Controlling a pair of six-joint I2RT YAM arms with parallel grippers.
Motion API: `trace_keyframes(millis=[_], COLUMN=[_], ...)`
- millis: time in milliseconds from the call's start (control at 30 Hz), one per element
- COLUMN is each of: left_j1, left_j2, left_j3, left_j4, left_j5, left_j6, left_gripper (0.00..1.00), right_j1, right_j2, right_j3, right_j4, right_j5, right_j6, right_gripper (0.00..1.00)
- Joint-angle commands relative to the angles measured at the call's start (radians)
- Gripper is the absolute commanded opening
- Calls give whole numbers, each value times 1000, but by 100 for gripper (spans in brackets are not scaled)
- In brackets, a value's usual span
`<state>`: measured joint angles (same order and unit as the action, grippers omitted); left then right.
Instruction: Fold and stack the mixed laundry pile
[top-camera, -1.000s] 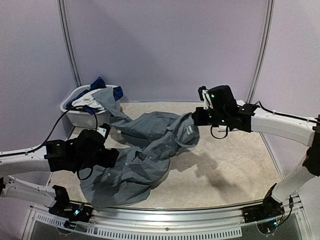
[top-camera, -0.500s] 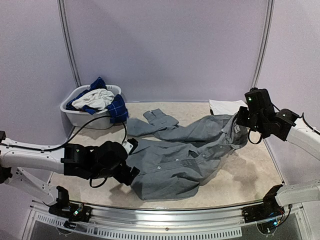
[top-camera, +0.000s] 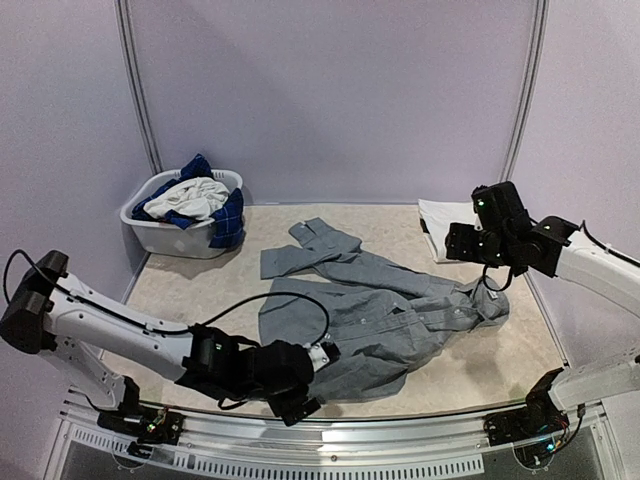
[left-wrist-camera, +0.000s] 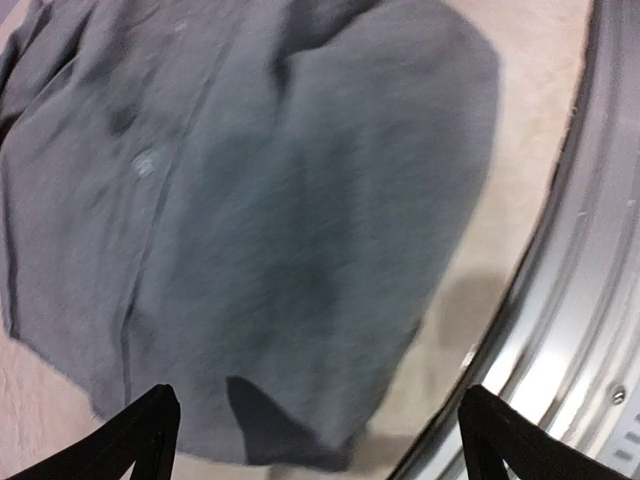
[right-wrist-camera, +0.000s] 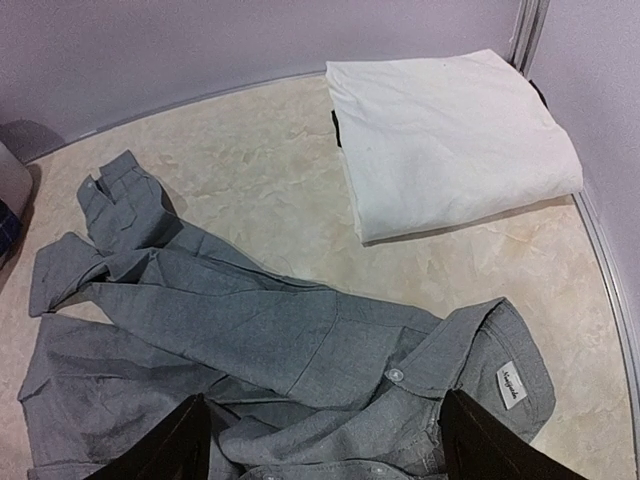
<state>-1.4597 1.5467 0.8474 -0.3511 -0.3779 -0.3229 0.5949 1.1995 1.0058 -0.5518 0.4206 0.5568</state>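
Grey shirt (left-wrist-camera: 250, 200) lies below left end effector (left-wrist-camera: 318, 395).

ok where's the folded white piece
In the top view the folded white garment lies at the far right corner of the table, just beyond the grey shirt.
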Motion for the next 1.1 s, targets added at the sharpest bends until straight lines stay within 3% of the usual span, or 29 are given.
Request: trace_keyframes(millis=[0, 267, 533, 567, 633, 767, 833, 867, 1067], left_j1=[-76, -111, -109, -108, -105, -97, -89, -83, -26], left_j2=[90, 309, 378, 388, 411, 445, 439, 427, 262], left_j3=[90, 243, 286, 290, 298, 330, 343, 346, 350], left_j4=[60, 18, 38, 41, 43, 34, 40, 42, 24], left_j5=[-13, -138, -254, -259, -271, -301, -301, -303, -316], left_j6=[71, 109, 118, 121, 127, 149, 165, 172, 209], left_gripper=[99, 93, 88, 85, 69, 50, 25, 3, 0], right_j1=[0, 0, 1, 2, 1, 1, 2, 0, 1], right_j2=[-100, -172, -186, -186, -184, -179, -174, -172, -196], right_j3=[-44, -93, -121, -124, -131, -158, -172, -179, -210], right_j4=[-43, -57, -38, -35, -30, -9, -9, -14, -56], right_j5=[-15, -42, -74, -78, -84, -104, -105, -98, -144], right_j6=[-11, -1, -6, -7, -6, -8, -9, -3, 17], right_gripper=[80, 81, 81, 81, 81, 81, 81, 81, 81])
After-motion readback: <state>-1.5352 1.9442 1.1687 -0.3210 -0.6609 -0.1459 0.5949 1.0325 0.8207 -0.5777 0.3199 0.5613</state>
